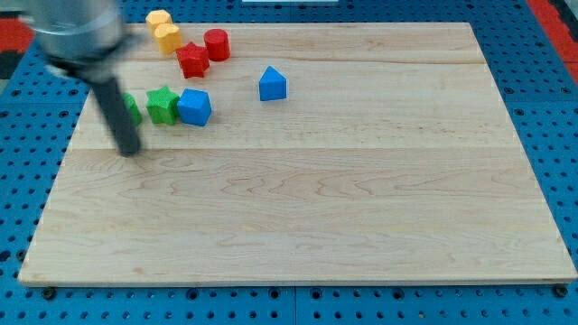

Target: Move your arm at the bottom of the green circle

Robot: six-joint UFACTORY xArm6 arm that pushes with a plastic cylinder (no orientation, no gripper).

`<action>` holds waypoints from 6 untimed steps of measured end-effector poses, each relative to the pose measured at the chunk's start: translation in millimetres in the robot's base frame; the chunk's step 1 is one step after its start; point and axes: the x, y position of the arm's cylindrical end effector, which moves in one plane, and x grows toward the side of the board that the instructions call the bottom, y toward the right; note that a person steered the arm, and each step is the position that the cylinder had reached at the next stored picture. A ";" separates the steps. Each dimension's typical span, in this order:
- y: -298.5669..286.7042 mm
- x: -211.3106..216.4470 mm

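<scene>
The green circle (133, 109) lies near the board's left edge, mostly hidden behind my dark rod. My tip (132, 151) rests on the board just below the green circle, toward the view's bottom. A green star (162, 104) sits right of the circle, touching a blue block (194, 106).
A red star (192, 60) and a red cylinder (216, 43) sit near the view's top. Two yellow blocks (163, 29) lie at the top edge. A blue triangular block (272, 84) stands apart to the right. The wooden board (316, 199) lies on a blue pegboard.
</scene>
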 end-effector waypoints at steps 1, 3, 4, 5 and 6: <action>-12.2 -44.6; 96.7 -44.3; 144.6 -67.1; 163.8 -64.8; 104.4 -84.2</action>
